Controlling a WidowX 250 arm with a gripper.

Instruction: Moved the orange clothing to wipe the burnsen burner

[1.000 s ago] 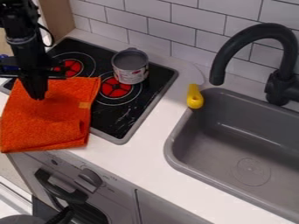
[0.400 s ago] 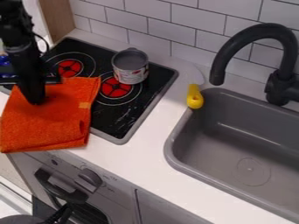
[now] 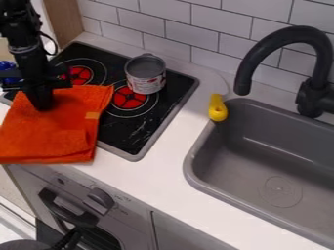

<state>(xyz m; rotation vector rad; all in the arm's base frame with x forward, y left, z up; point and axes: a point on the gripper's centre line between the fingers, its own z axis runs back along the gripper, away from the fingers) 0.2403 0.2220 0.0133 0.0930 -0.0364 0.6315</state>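
Orange cloth (image 3: 49, 132): folded flat, at the left of the scene. It lies across the near left part of the black cooktop (image 3: 134, 128) and the white counter (image 3: 153, 171), its near edge at the counter's front edge. Small paler tag (image 3: 93, 115) by the cloth's right edge. Far edge of cloth close to the left red burner (image 3: 79, 74); right edge just beside the right red burner (image 3: 130, 100).

Black gripper (image 3: 43, 106): points down onto the far left part of the cloth, its tip against the fabric. State of gripper: cannot tell whether it is open, closed or has hold of the cloth. The arm (image 3: 25, 39) enters at the upper left.

Open-topped can (image 3: 145, 75), grey with a pale label: upright on the cooktop, over the far part of the right burner. Yellow handle (image 3: 218, 108) with a pale blade (image 3: 217, 84): on the counter between cooktop and sink, handle end near the sink rim, blade toward the far side.

Grey sink (image 3: 201, 178) at right, round drain (image 3: 282, 191) in its floor; black faucet (image 3: 297, 33) arches over its far left corner. White tiled wall (image 3: 170, 29) along the far side. Oven front (image 3: 140, 219) below the counter, with a knob (image 3: 100, 197) and dark handle (image 3: 62, 210). Blue object (image 3: 8, 68), partly hidden, at the left edge.
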